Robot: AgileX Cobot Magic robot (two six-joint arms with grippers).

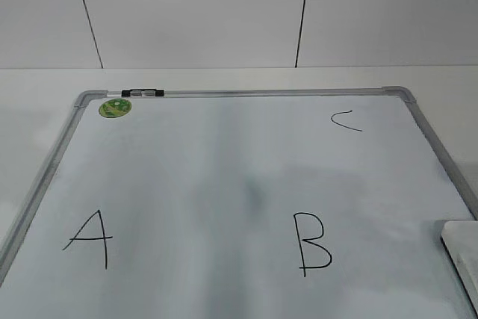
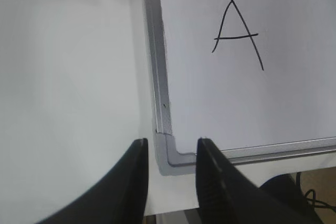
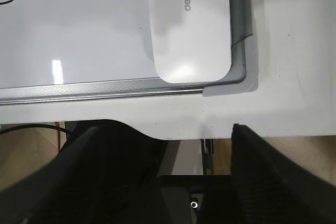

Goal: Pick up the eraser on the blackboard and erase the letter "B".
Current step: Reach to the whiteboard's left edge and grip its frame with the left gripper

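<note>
The board lies flat, white with a grey frame and rounded corners. The B, a thin black capital, stands toward 5 o'clock on its face, whole and unsmudged. The eraser, a smooth white rounded block, lies flat in the board's 4 o'clock corner, against the frame.

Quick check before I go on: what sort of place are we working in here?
Likely a lab or test bench: a blackboard with lettering lies flat on a plain white table against a bare white panelled wall, with loose cables below the table edge.
</note>
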